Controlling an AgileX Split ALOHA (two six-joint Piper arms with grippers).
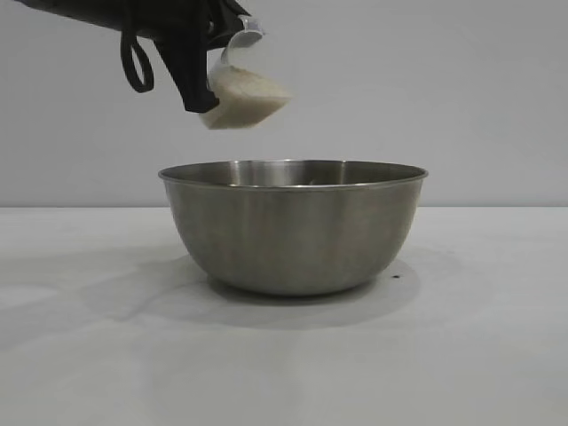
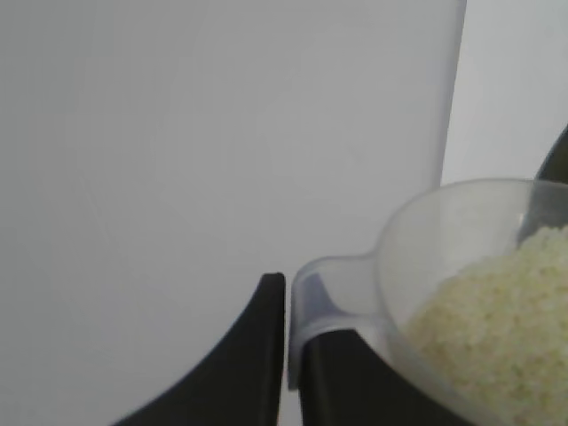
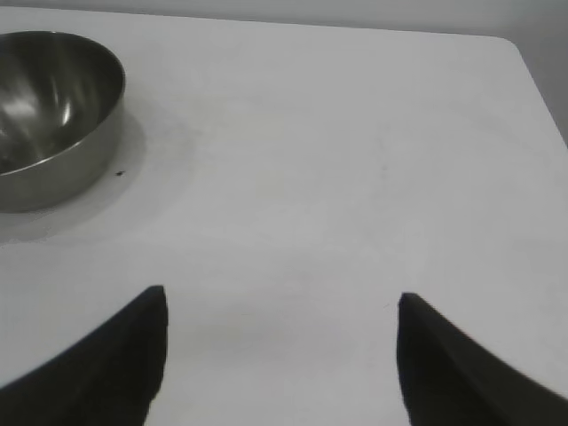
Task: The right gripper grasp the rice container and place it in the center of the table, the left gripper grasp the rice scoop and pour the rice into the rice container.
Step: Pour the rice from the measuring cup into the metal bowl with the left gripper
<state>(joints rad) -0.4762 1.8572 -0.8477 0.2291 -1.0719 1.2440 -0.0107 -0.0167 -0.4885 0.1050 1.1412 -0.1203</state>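
The steel rice container (image 1: 293,231) stands upright on the white table (image 1: 461,355). My left gripper (image 1: 202,105) is at the upper left, above the container's left rim, shut on the handle of the clear rice scoop (image 1: 244,84). The scoop is tilted towards the container and the rice (image 1: 250,102) lies heaped against its lower side; no grains show falling. In the left wrist view my left gripper (image 2: 289,302) pinches the scoop's handle (image 2: 324,284), with the rice (image 2: 497,328) inside. My right gripper (image 3: 280,302) is open and empty, low over bare table, away from the container (image 3: 44,115).
A tiny dark speck (image 1: 396,275) lies on the table beside the container's base, also in the right wrist view (image 3: 119,173). The table's far corner (image 3: 510,44) shows in the right wrist view. A grey wall stands behind the table.
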